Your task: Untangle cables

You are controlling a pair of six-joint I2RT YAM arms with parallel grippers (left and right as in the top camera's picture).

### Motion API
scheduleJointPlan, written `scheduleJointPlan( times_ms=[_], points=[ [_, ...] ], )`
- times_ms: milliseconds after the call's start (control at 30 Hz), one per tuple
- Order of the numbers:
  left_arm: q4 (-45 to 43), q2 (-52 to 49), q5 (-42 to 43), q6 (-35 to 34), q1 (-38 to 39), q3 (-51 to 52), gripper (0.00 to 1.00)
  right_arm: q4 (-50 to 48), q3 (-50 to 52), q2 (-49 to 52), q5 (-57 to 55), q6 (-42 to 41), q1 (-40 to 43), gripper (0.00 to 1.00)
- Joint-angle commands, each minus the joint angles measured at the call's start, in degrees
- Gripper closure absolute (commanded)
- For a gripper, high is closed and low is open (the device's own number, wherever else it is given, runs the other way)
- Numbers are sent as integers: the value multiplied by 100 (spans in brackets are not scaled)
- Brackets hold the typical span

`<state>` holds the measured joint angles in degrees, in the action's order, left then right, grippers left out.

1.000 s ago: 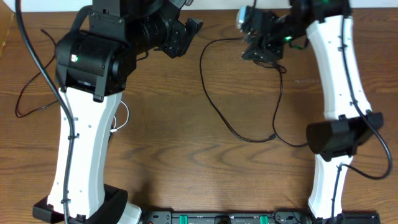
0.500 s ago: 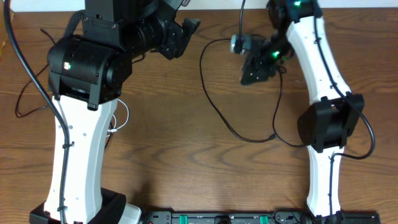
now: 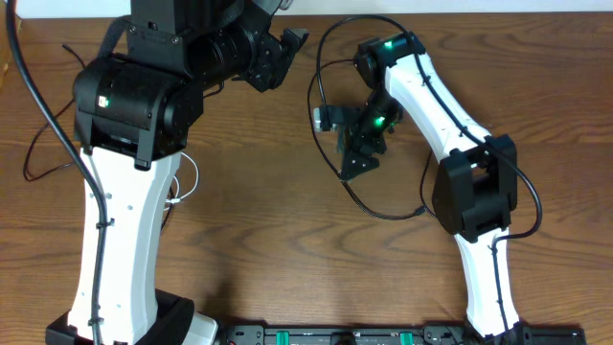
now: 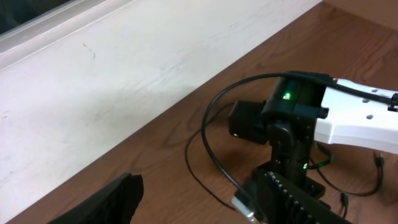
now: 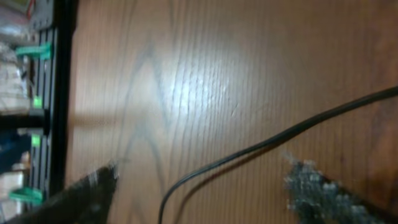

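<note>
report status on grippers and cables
Right gripper jaws open, black cable loose between them. Left gripper jaws unclear. White cable partly under left arm.

No legible text, labels, or numbers

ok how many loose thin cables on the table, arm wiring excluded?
3. One long thin black cable loops at centre; a second thin black cable lies near the left edge; a short white cable pokes out beside the left arm. More may hide under the arms.
</note>
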<state>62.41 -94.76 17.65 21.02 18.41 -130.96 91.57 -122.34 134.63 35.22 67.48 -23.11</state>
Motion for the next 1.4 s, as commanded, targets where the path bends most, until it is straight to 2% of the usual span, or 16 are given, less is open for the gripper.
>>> scheduleJointPlan(
  times_ms=[0,67,267,600,767,833,933,1100,1367],
  points=[
    [-4,199,-39,-28,-13,-39,36,-299,33,9,133,-214,-66,4],
    [7,247,-39,-28,-13,-39,36,-702,33,9,-9,-518,-103,1],
    [0,369,-39,-28,-13,-39,36,-1698,33,9,-750,-1582,-214,1],
    [-11,385,-37,-31,-13,-39,36,-2461,177,11,-2337,-2975,-527,3],
    [-13,391,-37,-31,-13,-39,36,-2951,155,-22,-2894,-3165,-365,7],
    [-9,391,-37,-31,-13,-39,36,-3049,142,-170,-2592,-3158,-66,9],
    [-11,391,-37,-31,-13,-39,36,-2855,142,-223,-2124,-3056,52,7],
    [-11,391,-37,-31,-13,-39,36,-2481,315,-219,-2109,-2966,26,6],
    [-13,391,-37,-120,-13,-39,36,-2277,490,-219,-1980,-2800,-431,8]
  ],
)
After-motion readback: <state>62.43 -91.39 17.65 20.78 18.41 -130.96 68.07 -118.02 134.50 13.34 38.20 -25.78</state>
